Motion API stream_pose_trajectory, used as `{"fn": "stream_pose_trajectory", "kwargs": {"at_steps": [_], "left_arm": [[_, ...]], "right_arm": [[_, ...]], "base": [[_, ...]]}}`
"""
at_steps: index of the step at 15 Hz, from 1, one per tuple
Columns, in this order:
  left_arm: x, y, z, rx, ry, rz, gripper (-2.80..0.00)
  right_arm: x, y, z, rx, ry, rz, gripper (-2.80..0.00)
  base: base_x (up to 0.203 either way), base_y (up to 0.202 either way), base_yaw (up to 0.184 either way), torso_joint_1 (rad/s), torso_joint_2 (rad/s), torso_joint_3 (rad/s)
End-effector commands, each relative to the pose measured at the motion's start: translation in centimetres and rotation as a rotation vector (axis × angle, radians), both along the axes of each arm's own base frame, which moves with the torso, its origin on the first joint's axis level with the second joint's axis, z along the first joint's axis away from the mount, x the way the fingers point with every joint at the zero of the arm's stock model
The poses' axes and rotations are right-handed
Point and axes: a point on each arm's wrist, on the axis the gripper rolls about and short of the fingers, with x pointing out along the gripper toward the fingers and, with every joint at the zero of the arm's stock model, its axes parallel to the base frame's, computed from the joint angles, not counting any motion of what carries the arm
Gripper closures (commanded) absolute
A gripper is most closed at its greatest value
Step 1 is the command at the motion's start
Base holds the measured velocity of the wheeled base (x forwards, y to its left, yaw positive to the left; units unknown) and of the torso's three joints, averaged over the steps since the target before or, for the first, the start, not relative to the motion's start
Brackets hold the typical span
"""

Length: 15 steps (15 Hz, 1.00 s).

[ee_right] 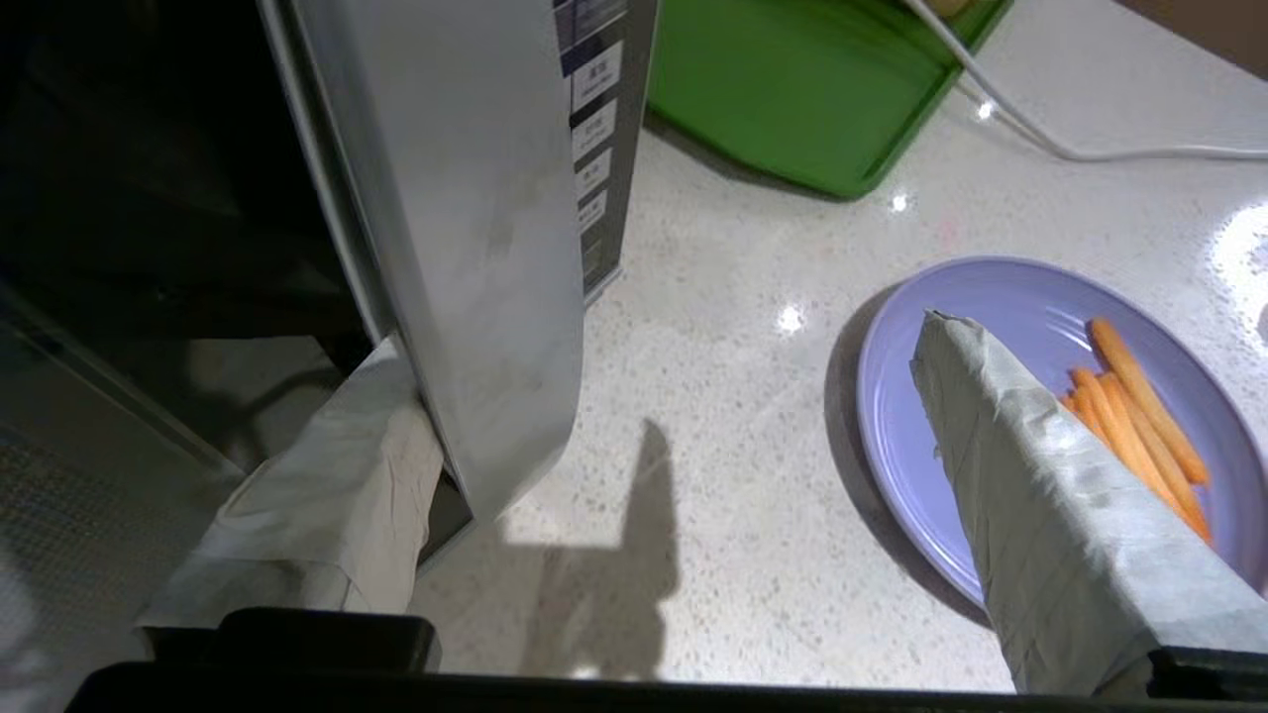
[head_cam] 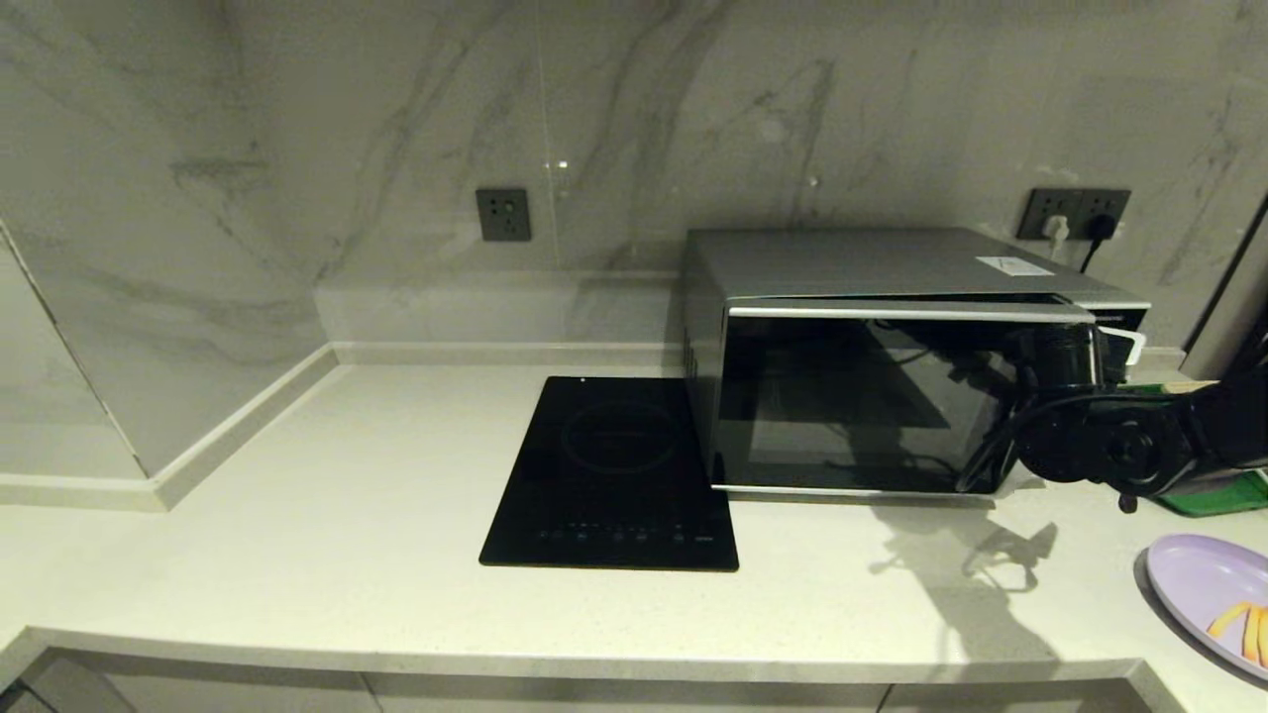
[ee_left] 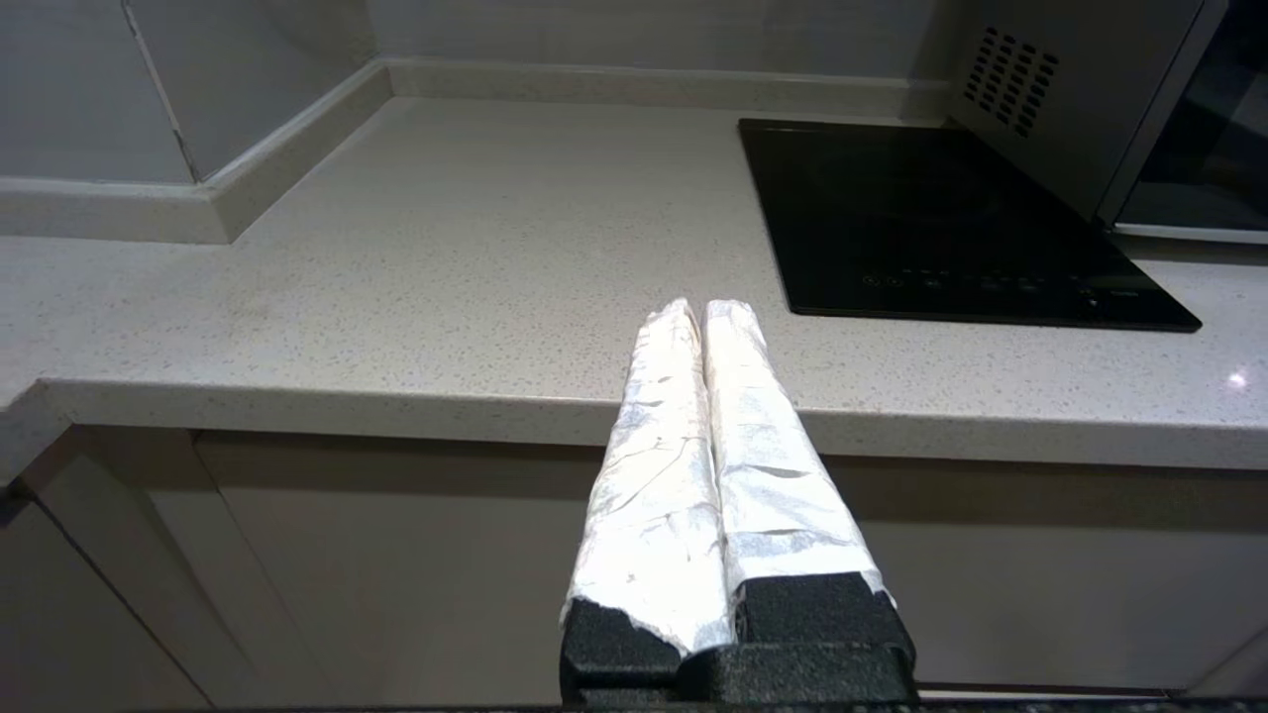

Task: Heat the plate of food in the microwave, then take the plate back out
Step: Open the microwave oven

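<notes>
The silver-grey microwave (head_cam: pixel 892 366) stands on the counter with its dark glass door (ee_right: pixel 466 248) swung a little ajar at the keypad side. My right gripper (ee_right: pixel 659 342) is open wide and straddles the door's free edge. One wrapped finger (ee_right: pixel 317 485) sits behind the door, the other finger (ee_right: pixel 1040 495) stays outside it. In the head view this gripper (head_cam: pixel 1109 347) is at the microwave's right front corner. The lavender plate of food (ee_right: pixel 1001 317) with orange sticks (ee_right: pixel 1139 396) lies on the counter to the right, also at the head view's edge (head_cam: pixel 1214 594). My left gripper (ee_left: pixel 703 309) is shut and empty, held before the counter's front edge.
A flat black induction cooktop (head_cam: pixel 614 475) is set into the counter left of the microwave. A green tray (ee_right: pixel 792 89) lies behind the plate, with a white cable (ee_right: pixel 1040 139) running over it. Wall sockets (head_cam: pixel 1075 213) sit behind the microwave.
</notes>
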Motion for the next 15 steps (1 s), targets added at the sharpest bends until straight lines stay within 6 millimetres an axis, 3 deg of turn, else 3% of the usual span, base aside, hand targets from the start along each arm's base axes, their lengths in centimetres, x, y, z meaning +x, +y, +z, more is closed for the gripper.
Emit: {"fn": "stream_pose_trajectory", "kwargs": {"at_steps": [1,6,10,11,13,15], "left_arm": [[0.0,0.0,0.0,-0.001,-0.001,0.0,0.0],[0.0,0.0,0.0,-0.001,-0.002,0.001,0.0],[0.0,0.0,0.0,-0.001,-0.001,-0.001,0.0],[0.0,0.0,0.0,-0.001,-0.002,0.001,0.0],[0.0,0.0,0.0,-0.001,0.0,-0.001,0.0],[0.0,0.0,0.0,-0.001,0.0,0.001,0.0]], "right_arm": [[-1.0,0.7,0.9,0.008,-0.028,0.017,-2.8],[-3.5,5.2,-1.2,0.081,0.152,0.385,-2.8],[-9.2,9.5,4.2,0.173,0.03,0.748,-2.8],[-10.7,10.0,5.7,0.181,-0.013,0.805,-0.08],[-13.1,9.8,8.6,0.191,-0.085,0.861,0.0],[-14.1,8.4,11.4,0.21,-0.152,0.865,0.0]], "base": [[0.0,0.0,0.0,0.0,0.0,0.0],[0.0,0.0,0.0,0.0,0.0,0.0],[0.0,0.0,0.0,0.0,0.0,0.0],[0.0,0.0,0.0,0.0,0.0,0.0],[0.0,0.0,0.0,0.0,0.0,0.0],[0.0,0.0,0.0,0.0,0.0,0.0]]}}
